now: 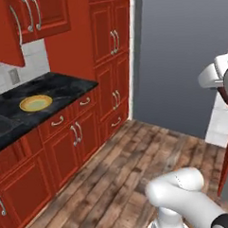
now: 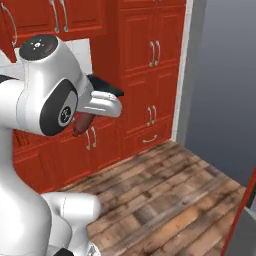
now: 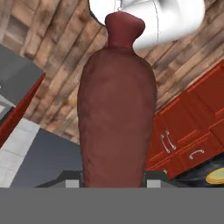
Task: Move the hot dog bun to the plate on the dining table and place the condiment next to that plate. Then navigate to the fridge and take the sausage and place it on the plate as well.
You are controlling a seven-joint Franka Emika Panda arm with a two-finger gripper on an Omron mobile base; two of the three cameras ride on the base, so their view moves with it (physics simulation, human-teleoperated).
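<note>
From the left, a yellow-rimmed plate [image 1: 35,103] sits on a black counter [image 1: 62,88] above red cabinets [image 1: 65,137]; from the right, the sausage [image 2: 82,123] hangs under the raised white hand. In the hand view, the gripper [image 3: 113,177] is clamped on the sausage [image 3: 116,118] above wooden floor [image 3: 57,57].

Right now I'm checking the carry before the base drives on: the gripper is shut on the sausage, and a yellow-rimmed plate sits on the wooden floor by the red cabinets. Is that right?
Not quite. The gripper is shut on the sausage, as the hand view shows, but the yellow-rimmed plate sits on the black-topped counter above the red cabinets, not on the wooden floor. The left base view shows this.
</note>
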